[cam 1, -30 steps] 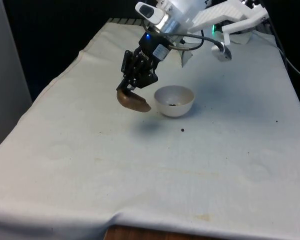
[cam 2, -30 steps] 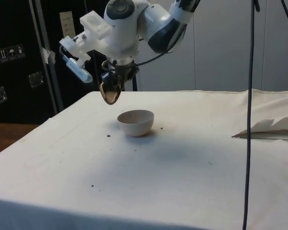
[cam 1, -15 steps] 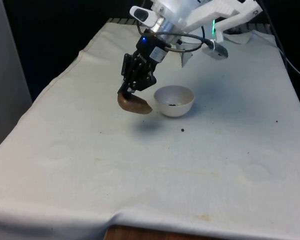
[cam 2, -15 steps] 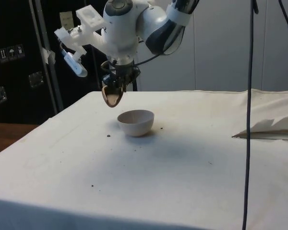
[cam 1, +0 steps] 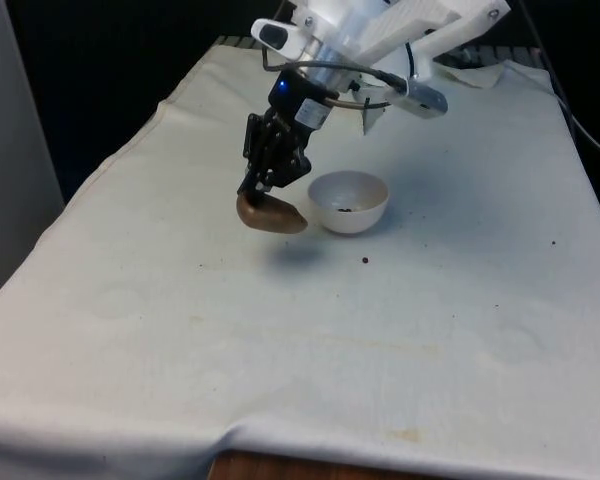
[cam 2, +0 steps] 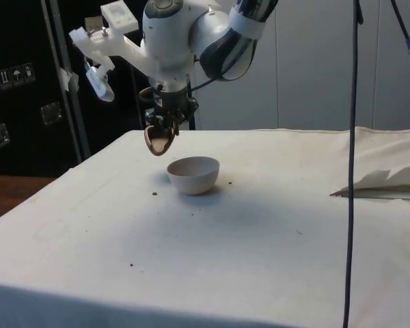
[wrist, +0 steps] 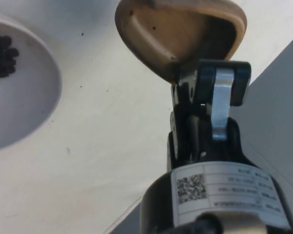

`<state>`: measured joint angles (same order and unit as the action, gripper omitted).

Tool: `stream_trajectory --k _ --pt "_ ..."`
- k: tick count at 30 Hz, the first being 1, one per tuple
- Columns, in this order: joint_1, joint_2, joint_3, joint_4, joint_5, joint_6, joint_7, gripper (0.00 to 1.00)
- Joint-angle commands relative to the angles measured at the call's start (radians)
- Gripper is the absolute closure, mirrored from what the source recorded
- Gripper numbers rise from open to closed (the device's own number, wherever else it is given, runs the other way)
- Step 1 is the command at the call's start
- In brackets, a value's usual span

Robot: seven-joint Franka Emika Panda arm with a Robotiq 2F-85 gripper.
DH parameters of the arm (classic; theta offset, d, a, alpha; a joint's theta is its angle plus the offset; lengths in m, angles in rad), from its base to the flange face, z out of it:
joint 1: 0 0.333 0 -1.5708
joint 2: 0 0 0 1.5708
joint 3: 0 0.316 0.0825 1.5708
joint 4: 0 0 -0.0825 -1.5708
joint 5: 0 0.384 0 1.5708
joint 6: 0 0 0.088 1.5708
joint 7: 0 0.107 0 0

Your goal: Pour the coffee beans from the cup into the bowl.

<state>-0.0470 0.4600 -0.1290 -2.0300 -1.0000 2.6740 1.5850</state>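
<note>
Cup (cam 1: 270, 213) has tipped back (wrist: beans (wrist: 0, 56) in bowl (cam 1: 349, 201)).

My black matt gripper (cam 1: 263, 187) is pinching a smooth brown cup (cam 1: 271, 213) looking wooden; the white bowl (cam 1: 349, 202) is looking matt, the cloth (cam 1: 280, 330) slightly creased.

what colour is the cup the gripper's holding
The cup is brown, tan inside, seen best in the wrist view.
</note>
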Motion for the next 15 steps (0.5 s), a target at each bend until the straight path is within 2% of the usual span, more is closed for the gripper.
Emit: stream_trajectory --k 1,4,5,6,12,13,14,15 --pt "-0.017 0.007 0.015 -0.002 0.036 0.019 -0.032 0.97" --pt "-0.018 0.011 0.015 0.002 0.069 0.02 -0.056 0.97" --pt "-0.001 0.004 0.0 0.004 0.045 0.001 -0.032 0.97" --pt "-0.018 0.012 0.015 0.003 0.08 0.02 -0.063 0.97" --pt "-0.021 0.023 0.017 0.015 0.155 0.019 -0.116 0.97" --pt "-0.002 0.019 0.0 0.019 0.134 0.001 -0.094 0.97" --pt "-0.021 0.025 0.017 0.017 0.166 0.018 -0.124 0.97" --pt "-0.02 0.026 0.017 0.018 0.176 0.018 -0.131 0.97"
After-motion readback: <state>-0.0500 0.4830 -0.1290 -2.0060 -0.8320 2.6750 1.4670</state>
